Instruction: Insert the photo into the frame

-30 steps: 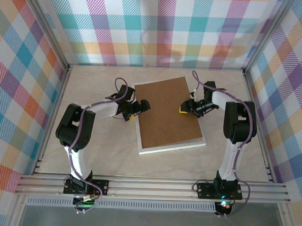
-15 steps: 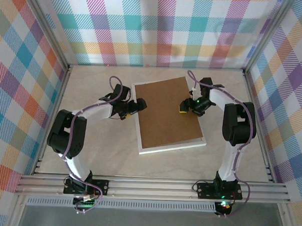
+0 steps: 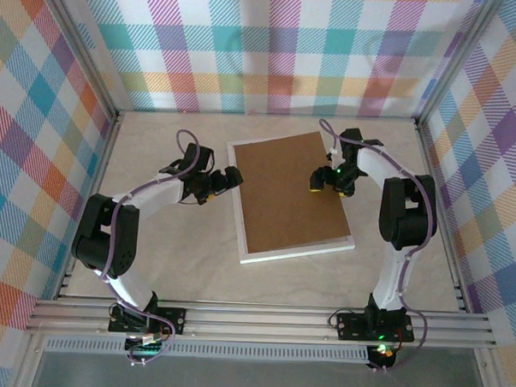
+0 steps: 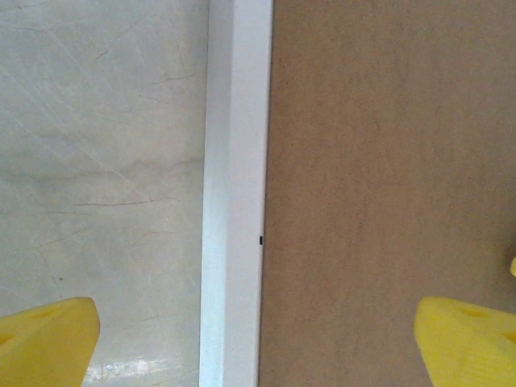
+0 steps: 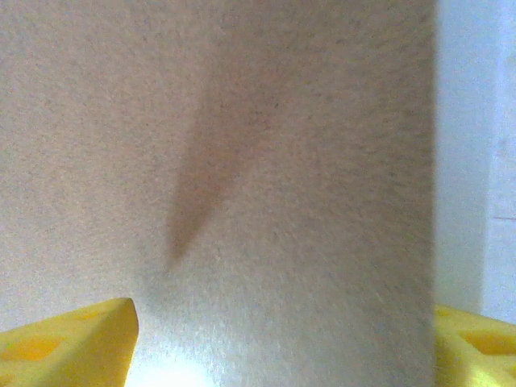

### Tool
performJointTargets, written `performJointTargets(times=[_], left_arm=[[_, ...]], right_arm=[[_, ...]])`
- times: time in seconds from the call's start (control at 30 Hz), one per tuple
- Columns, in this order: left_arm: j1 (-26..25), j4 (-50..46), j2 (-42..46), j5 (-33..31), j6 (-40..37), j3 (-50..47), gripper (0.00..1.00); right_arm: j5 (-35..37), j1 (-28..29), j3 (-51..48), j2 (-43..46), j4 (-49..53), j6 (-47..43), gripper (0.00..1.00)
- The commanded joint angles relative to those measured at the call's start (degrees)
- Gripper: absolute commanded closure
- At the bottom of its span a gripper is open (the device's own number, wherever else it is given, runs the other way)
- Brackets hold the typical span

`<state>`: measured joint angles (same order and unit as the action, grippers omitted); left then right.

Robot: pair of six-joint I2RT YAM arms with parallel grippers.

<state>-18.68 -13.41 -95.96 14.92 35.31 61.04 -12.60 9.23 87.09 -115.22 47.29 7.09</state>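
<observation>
Two grippers, both open, and neither is holding anything. Your left gripper (image 3: 227,177) has backed off to the left since a second ago. It was hanging over the brown backing board (image 3: 288,190) and now sits at the left rim of the frame (image 3: 298,253), with its elbow swung farther out over the table (image 3: 169,258). From its wrist, the left gripper (image 4: 256,343) is spread wide. One yellow fingertip (image 4: 44,339) is above the table and the other is above the backing board (image 4: 387,161), with the frame's white edge (image 4: 234,201) between them. Your right gripper (image 3: 318,179) has barely shifted and its jaws have widened. From its own wrist, the right gripper (image 5: 282,339) has only board (image 5: 242,161) between the pads. The frame stays mid-table, face down, with the board lying askew, partly over its white border.
</observation>
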Motion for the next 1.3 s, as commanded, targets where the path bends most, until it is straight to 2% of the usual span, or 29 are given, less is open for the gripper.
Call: performJointTargets(times=[0.0, 0.63, 0.8, 1.0, 1.17, 1.27], left_arm=[[0.64, -0.95, 1.83, -0.09, -0.91, -0.86, 0.00], [0.92, 2.28, 1.93, 1.60, 0.33, -4.79, 0.00], [0.62, 5.59, 0.19, 3.98, 2.69, -5.95, 0.00], [-1.76, 9.71, -1.77, 4.77, 5.69, -6.11, 0.00], [-3.85, 11.57, -4.66, 5.55, 7.36, -4.66, 0.00], [-4.84, 12.16, -6.08, 5.58, 7.84, -4.10, 0.00]], right_arm=[[4.25, -0.14, 1.68, 1.66, 2.87, 0.89, 0.19], [4.39, 2.18, 1.69, 2.37, 1.72, 2.07, 0.20], [5.90, 2.21, 0.41, 2.07, 0.80, 1.48, 0.20], [0.93, 2.28, -2.89, 2.98, -1.90, 2.46, 0.20], [-8.73, 2.30, -6.27, 6.32, -6.34, 4.35, 0.20], [-8.82, 2.28, -7.67, 8.22, -7.74, 5.03, 0.20]])
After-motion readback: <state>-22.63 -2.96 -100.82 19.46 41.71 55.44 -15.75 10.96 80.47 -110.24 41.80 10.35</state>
